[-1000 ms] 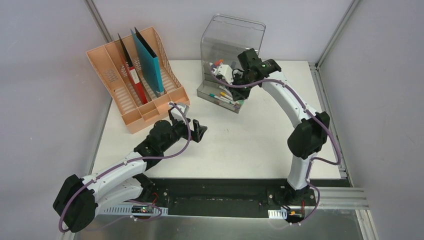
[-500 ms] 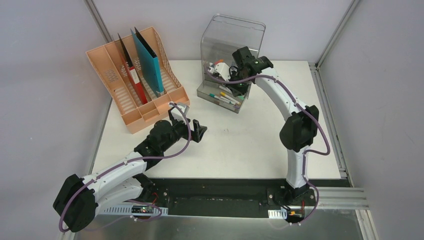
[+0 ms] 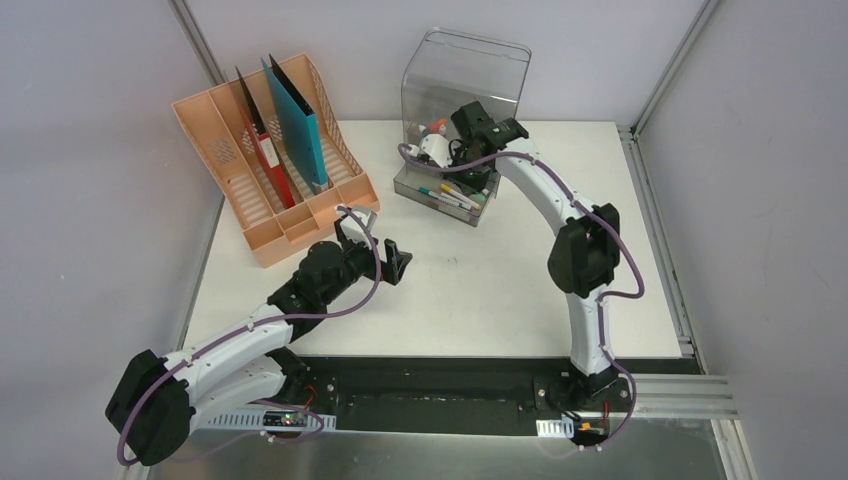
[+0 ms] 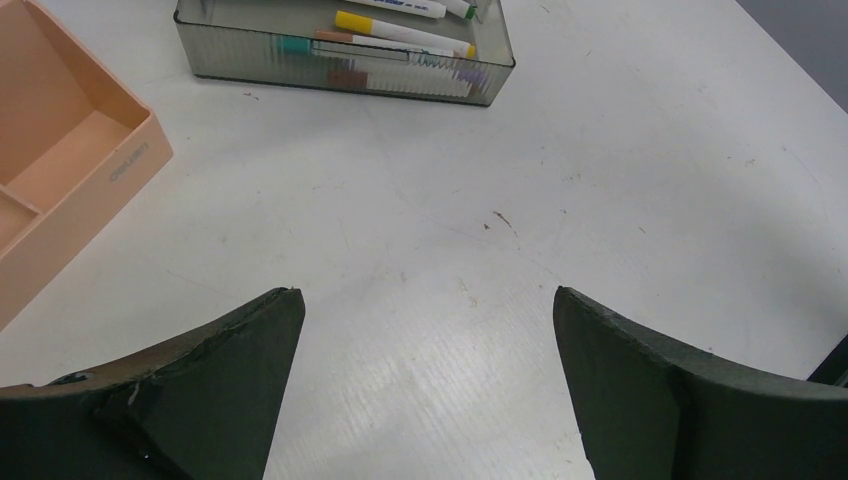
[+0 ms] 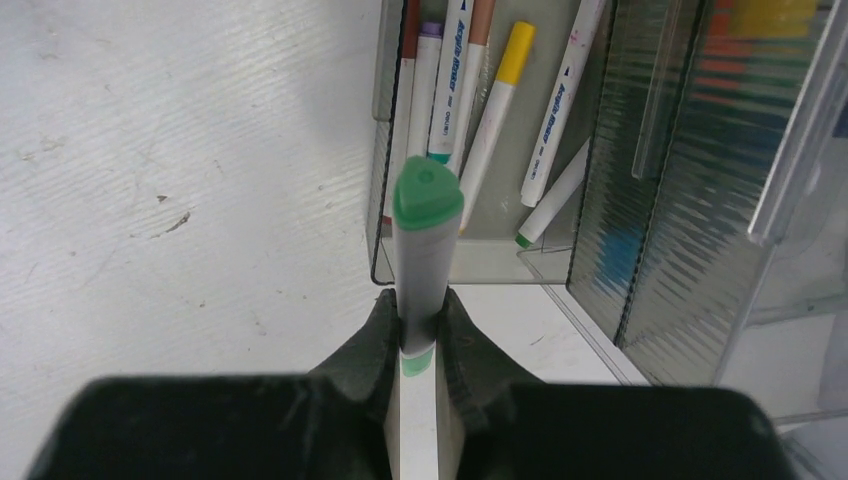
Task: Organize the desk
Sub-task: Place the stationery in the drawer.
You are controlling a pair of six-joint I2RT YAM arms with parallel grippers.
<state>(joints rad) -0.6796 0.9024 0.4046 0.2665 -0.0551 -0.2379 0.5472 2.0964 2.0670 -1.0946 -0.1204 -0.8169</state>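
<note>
The white desk (image 3: 480,280) carries everything here. My right gripper (image 5: 420,300) is shut on a grey marker with a green cap (image 5: 425,240), which points forward over the near edge of an open clear grey drawer tray (image 5: 480,262). Several markers (image 5: 495,100) lie in that tray. In the top view the right gripper (image 3: 440,150) hangs just above the tray (image 3: 440,197), in front of the clear box (image 3: 465,80). My left gripper (image 4: 425,295) stands wide open over bare desk with nothing between its fingers; in the top view the left gripper (image 3: 375,243) is beside the peach rack.
A peach slotted file rack (image 3: 270,160) stands at the back left with a red folder (image 3: 262,140) and a teal folder (image 3: 297,120) upright in it. Its corner (image 4: 60,170) shows in the left wrist view, with the marker tray (image 4: 340,75) beyond.
My right arm has swung left and a little back, carrying the marker from the tray's right side to over the tray. The left arm has not moved.
</note>
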